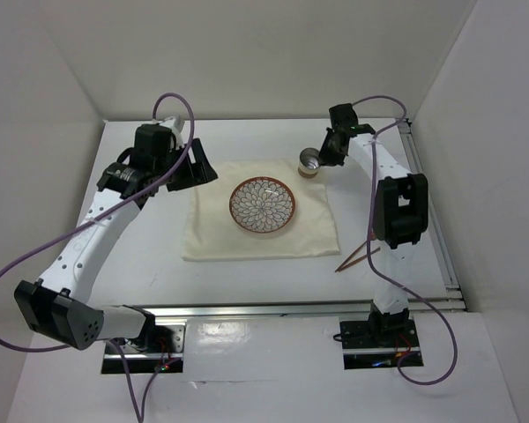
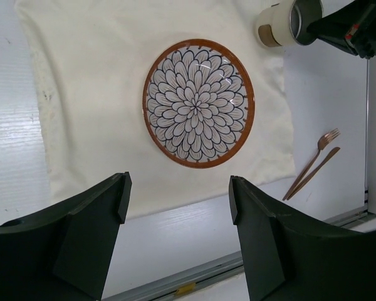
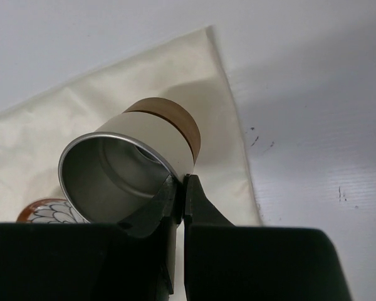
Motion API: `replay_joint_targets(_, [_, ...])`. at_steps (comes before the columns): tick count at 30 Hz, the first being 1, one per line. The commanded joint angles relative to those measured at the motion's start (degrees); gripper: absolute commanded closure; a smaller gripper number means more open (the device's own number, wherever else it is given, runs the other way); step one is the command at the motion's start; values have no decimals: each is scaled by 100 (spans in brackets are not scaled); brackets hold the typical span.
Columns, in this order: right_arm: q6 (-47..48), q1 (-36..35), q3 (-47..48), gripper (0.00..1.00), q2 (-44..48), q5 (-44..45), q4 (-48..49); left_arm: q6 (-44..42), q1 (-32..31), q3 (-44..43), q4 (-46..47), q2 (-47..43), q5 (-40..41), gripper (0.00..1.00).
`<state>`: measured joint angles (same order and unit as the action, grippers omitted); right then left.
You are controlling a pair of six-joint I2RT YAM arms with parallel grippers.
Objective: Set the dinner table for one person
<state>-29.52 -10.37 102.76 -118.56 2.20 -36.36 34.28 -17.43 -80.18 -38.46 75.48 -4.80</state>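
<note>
A patterned plate with an orange rim [image 1: 262,205] [image 2: 198,103] lies on a cream cloth [image 1: 212,238] [image 2: 94,94] on the white dinner table [image 1: 141,273]. My right gripper [image 1: 328,152] [image 3: 183,182] is shut on the rim of a white metal cup with a brown base [image 1: 311,163] [image 3: 138,157] [image 2: 288,24], one finger inside it, holding it tilted over the cloth's far right corner. My left gripper [image 1: 197,166] [image 2: 178,194] is open and empty, left of the cloth. A copper fork [image 2: 312,162] and knife [image 2: 319,168] lie together on the table right of the cloth [image 1: 357,256].
A metal rail [image 1: 273,310] runs along the table's near edge, and another along the right edge [image 1: 432,220]. White walls enclose the table at the back and sides.
</note>
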Motion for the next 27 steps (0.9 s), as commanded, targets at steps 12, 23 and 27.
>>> replay_joint_targets(12, [-212,-44,675,76,-509,27,-293,-291,20,-94,-153,-148,181,20])
replay_joint_targets(23, [-89,17,1353,30,139,333,-908,-343,-49,-260,-206,-148,128,20])
replay_joint_targets(27, [-89,323,-616,30,1979,413,-471,-344,-313,-314,-206,-25,128,20])
